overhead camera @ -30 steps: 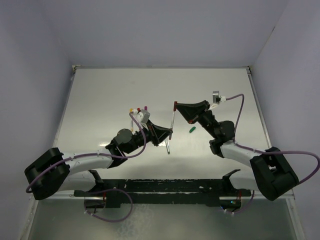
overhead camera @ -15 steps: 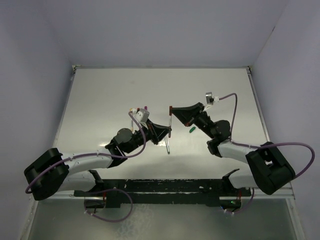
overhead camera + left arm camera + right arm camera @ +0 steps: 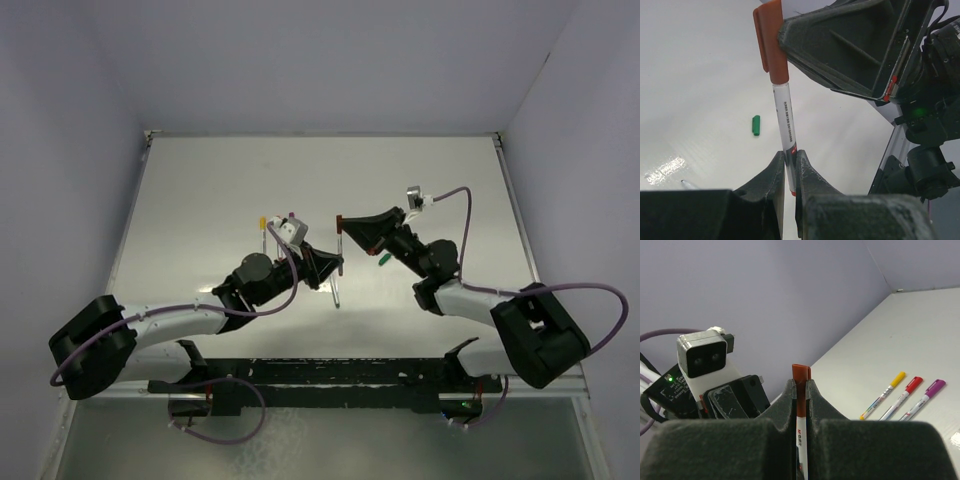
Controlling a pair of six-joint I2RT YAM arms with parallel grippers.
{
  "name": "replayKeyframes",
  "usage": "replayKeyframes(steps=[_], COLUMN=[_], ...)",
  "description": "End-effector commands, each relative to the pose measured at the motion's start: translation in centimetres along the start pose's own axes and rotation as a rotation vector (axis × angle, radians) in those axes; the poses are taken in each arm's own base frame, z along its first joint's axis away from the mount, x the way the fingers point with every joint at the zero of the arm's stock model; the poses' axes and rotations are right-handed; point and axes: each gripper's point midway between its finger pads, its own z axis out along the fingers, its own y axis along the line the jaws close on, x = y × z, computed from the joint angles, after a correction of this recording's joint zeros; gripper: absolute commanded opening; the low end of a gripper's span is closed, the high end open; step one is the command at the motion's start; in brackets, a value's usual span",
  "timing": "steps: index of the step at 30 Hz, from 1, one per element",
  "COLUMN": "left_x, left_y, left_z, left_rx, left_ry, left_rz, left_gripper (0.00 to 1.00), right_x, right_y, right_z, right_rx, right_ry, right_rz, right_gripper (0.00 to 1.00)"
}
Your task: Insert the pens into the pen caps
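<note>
— What is being held by the left gripper (image 3: 790, 167)?
— A white pen (image 3: 785, 115) is being pinched at its lower end between the narrowed jaws, up above the table (image 3: 200, 190).
— And by the right gripper (image 3: 801, 387)?
— A red cap (image 3: 771, 40) is being clamped tight, and the pen's upper end is being covered by it.
— What else is being seen?
— A loose green cap (image 3: 756, 125) is being seen on the table near the grippers. A yellow-capped pen (image 3: 883, 396), a red-capped pen (image 3: 901, 399) and a purple-capped pen (image 3: 923, 400) are being seen side by side, farther off.
</note>
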Motion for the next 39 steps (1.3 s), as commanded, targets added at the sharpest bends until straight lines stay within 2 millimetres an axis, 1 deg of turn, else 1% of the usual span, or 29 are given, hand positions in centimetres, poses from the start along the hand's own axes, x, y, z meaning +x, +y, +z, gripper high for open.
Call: replayKeyframes(steps=[1, 6, 11, 15, 19, 21, 24, 27, 28, 30, 31, 34, 37, 39], left_x=[-11.1, -13.9, -15.8, -17.5, -19.0, -19.0, -17.8, -15.2, -13.9, -11.2, -9.8, -6.7, -4.0, -2.7], left_y=[-3.2, -3.5, -3.9, -4.3, -4.5, -4.4, -3.7, -2.3, -1.4, 0.2, 1.0, 2.6, 4.7, 6.0], left_z=[0.3, -0.2, -0.3, -0.4, -0.5, -0.5, -0.1, 0.3, 0.4, 0.3, 0.1, -0.5, -1.2, -1.5], left_rx=[0.041, 0.013, 0.01, 0.013, 0.012, 0.008, -0.009, -0.045, -0.07, -0.115, -0.138, -0.18, -0.247, -0.299], left_ry=[-0.33, -0.406, -0.453, -0.493, -0.512, -0.506, -0.461, -0.376, -0.335, -0.257, -0.215, -0.129, -0.059, -0.019], left_rz=[0.082, 0.116, 0.139, 0.154, 0.175, 0.18, 0.179, 0.179, 0.175, 0.165, 0.16, 0.148, 0.154, 0.159], left_gripper=[0.0, 0.0, 0.0, 0.0, 0.0, 0.0, 0.0, 0.0, 0.0, 0.0, 0.0, 0.0, 0.0, 0.0], right_x=[4.3, 5.7, 7.5, 9.0, 9.6, 9.5, 8.7, 7.3, 6.7, 5.4, 4.6, 3.1, 1.4, 0.6], right_y=[-0.6, -2.0, -3.0, -3.6, -4.0, -3.9, -3.8, -3.6, -3.4, -3.0, -2.8, -1.9, -0.7, -0.2], right_z=[-1.1, -1.7, -2.4, -2.9, -3.1, -3.0, -2.4, -1.5, -1.1, -0.3, 0.2, 1.3, 2.0, 1.8], right_rx=[0.026, 0.11, 0.176, 0.207, 0.23, 0.231, 0.239, 0.255, 0.253, 0.253, 0.251, 0.241, 0.212, 0.21], right_ry=[0.184, 0.257, 0.336, 0.382, 0.394, 0.389, 0.36, 0.312, 0.295, 0.253, 0.231, 0.201, 0.15, 0.124], right_rz=[-0.017, -0.086, -0.117, -0.104, -0.094, -0.094, -0.1, -0.101, -0.106, -0.123, -0.135, -0.147, -0.162, -0.171], right_gripper=[0.0, 0.0, 0.0, 0.0, 0.0, 0.0, 0.0, 0.0, 0.05, 0.18, 0.23, 0.37, 0.41, 0.41])
